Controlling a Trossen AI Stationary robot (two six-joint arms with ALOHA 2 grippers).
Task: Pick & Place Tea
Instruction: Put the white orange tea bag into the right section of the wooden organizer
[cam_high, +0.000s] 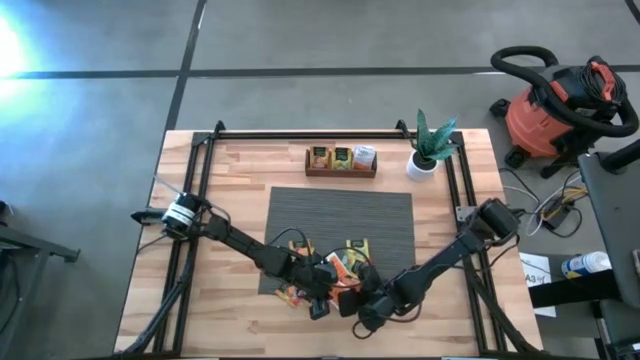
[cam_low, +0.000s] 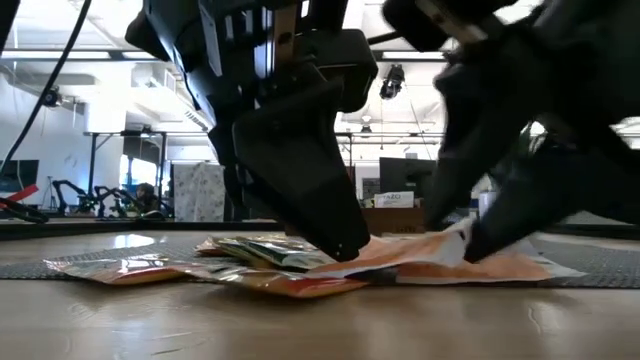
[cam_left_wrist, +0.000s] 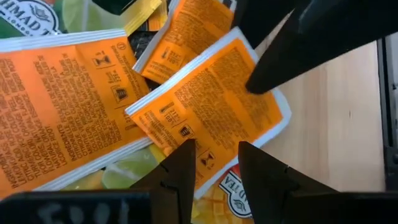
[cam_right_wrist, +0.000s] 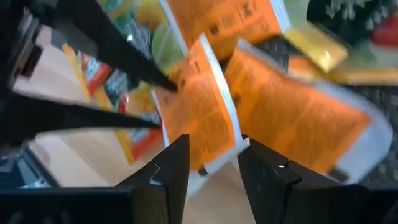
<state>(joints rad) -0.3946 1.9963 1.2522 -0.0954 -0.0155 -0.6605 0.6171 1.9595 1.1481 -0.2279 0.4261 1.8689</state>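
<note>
Both grippers crowd the tea (cam_high: 330, 268) pile at desk (cam_high: 240, 175) front edge. Left gripper (cam_left_wrist: 214, 163) and right gripper (cam_right_wrist: 213, 163): fingers narrowly parted over orange sachets; grip unclear. "AHMAD" partly legible.

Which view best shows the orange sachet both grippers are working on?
The left wrist view: the orange sachet lies mid-view, its print sharp, between the left gripper and the right gripper's fingers. The right wrist view shows it tilted and blurred. The low view shows only its edge. The high view mostly hides it under both arms.
</note>
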